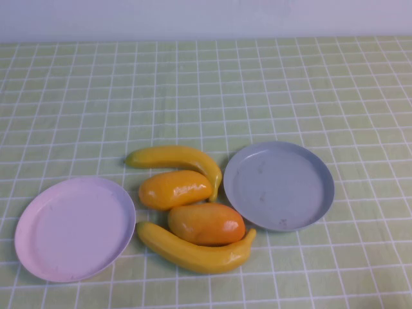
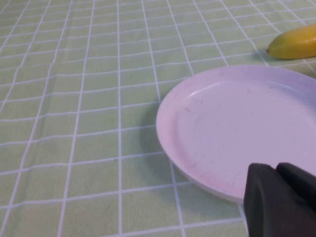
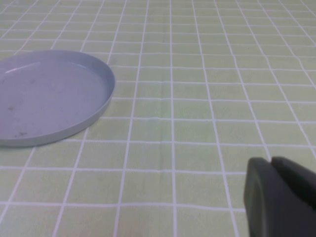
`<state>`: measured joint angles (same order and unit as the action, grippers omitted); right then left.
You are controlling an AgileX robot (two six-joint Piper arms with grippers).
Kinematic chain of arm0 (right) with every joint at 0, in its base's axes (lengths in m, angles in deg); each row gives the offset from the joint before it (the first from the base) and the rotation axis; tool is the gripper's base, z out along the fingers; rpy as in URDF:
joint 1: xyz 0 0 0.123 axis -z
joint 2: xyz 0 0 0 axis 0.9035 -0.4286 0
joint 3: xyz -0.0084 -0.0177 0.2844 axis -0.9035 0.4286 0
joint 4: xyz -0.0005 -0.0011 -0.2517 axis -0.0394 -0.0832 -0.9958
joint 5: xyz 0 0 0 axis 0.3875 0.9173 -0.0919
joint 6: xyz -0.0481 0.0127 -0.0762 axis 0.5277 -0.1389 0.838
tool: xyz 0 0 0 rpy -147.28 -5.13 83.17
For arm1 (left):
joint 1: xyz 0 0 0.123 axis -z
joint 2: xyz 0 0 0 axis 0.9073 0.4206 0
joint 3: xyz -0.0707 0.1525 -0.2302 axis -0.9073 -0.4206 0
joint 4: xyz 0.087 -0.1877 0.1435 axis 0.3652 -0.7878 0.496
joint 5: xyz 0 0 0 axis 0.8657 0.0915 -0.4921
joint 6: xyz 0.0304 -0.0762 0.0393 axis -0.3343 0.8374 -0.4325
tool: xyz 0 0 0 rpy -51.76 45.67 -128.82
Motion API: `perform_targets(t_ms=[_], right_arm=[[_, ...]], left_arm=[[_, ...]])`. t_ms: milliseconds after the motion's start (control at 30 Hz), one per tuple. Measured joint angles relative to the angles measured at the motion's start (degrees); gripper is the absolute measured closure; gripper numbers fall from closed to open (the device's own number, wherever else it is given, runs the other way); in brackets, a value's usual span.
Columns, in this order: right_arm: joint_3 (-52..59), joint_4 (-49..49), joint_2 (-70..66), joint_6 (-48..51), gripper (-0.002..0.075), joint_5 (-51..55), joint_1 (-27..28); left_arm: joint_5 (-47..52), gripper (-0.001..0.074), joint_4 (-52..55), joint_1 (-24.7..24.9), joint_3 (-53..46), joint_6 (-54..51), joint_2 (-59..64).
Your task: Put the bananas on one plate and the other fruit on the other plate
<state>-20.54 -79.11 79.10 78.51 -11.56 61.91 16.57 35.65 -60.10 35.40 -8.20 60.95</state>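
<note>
Two bananas lie mid-table in the high view, one at the far side (image 1: pixel 174 158) and one at the near side (image 1: pixel 193 252). Between them lie two orange-yellow mango-like fruits (image 1: pixel 174 189) (image 1: pixel 206 223). The pink plate (image 1: pixel 74 228) is to their left, the grey-blue plate (image 1: pixel 278 185) to their right; both are bare. Neither gripper shows in the high view. My left gripper (image 2: pixel 276 170) is shut and empty, at the near edge of the pink plate (image 2: pixel 237 128), with a banana tip (image 2: pixel 294 43) beyond. My right gripper (image 3: pixel 271 163) is shut and empty, over the cloth beside the grey-blue plate (image 3: pixel 44 96).
A green checked tablecloth (image 1: pixel 206 84) covers the whole table. A pale wall runs along the far edge.
</note>
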Motion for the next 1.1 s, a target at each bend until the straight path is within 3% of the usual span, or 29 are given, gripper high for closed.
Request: perform_targets(t_ms=[833, 1100], right_arm=[[0.0, 0.0, 0.0, 0.0, 0.0741, 0.0, 0.0], [0.0, 0.0, 0.0, 0.0, 0.0741, 0.0, 0.0]], left_arm=[[-2.06, 0.0734, -1.12, 0.0, 0.0, 1.77, 0.0], [-8.35, 0.0734, -13.22, 0.0, 0.0, 12.58, 0.0]])
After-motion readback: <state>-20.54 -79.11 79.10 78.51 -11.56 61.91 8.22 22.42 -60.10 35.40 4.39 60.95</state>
